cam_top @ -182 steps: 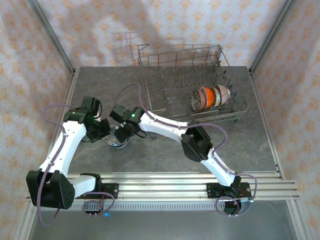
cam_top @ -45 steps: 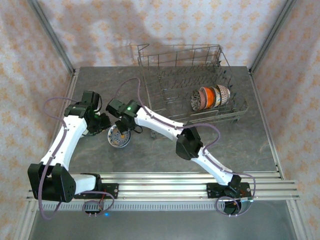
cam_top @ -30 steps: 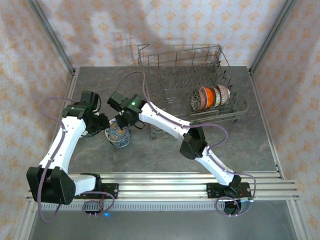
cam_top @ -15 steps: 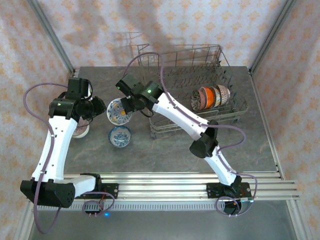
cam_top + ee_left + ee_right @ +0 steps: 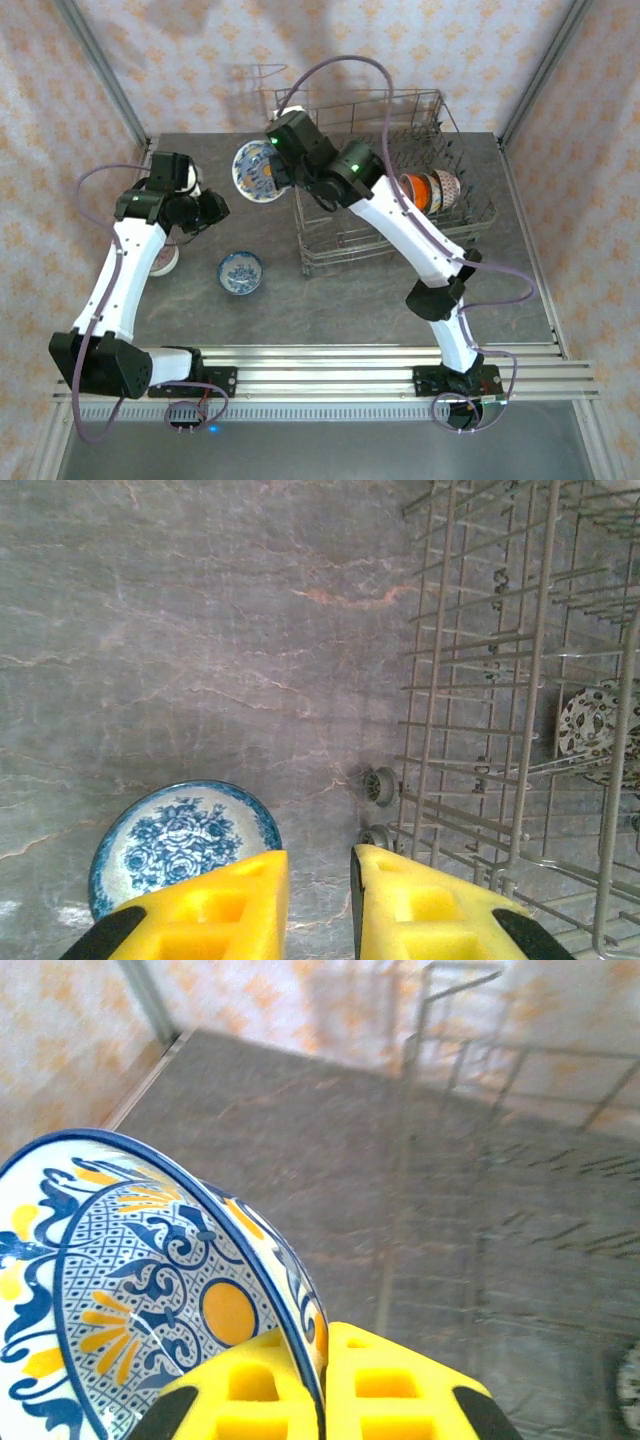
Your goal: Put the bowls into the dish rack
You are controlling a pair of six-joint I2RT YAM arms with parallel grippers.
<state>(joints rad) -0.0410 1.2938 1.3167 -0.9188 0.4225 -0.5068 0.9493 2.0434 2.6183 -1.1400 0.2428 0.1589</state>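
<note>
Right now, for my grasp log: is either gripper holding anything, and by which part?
The right gripper pinches the blue-and-yellow bowl by its rim; the left gripper holds nothing.

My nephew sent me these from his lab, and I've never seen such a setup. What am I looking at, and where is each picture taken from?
These are two white robot arms bolted at the near edge of a grey table, each ending in a two-finger gripper. The wide picture comes from a fixed camera above and behind them. The other two come from cameras on the wrists, looking past their own yellow fingers. The right gripper is shut on the rim of a blue-and-yellow bowl, lifted near the left end of the wire dish rack, where several bowls stand on edge. The left gripper holds nothing, jaws slightly apart. Its camera looks down on a blue-and-white bowl lying on the table.
</note>
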